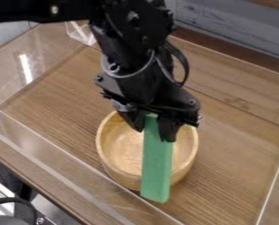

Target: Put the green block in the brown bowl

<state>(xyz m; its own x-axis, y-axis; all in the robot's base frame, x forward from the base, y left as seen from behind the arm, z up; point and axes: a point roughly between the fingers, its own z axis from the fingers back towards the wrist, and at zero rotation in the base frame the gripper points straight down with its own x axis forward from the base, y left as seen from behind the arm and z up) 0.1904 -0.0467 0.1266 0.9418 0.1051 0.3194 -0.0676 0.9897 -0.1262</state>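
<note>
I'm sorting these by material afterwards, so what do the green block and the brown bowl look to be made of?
Green block: painted wood or plastic, I can't tell which; its face is an even, flat green with no grain showing.
Brown bowl: probably wood, smooth and perhaps lightly varnished, judging by its warm light-brown colour and thick rim.

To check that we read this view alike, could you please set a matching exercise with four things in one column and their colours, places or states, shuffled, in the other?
Things:
1. green block
2. bowl
3. claw
4. grey panel

Descriptions:
A. light brown and round, standing on the wooden surface
B. at the top right of the picture, behind the wooden surface
C. long and flat, its upper end gripped
D. black, closed on the block

Pairs: 1-C; 2-A; 3-D; 4-B
</note>
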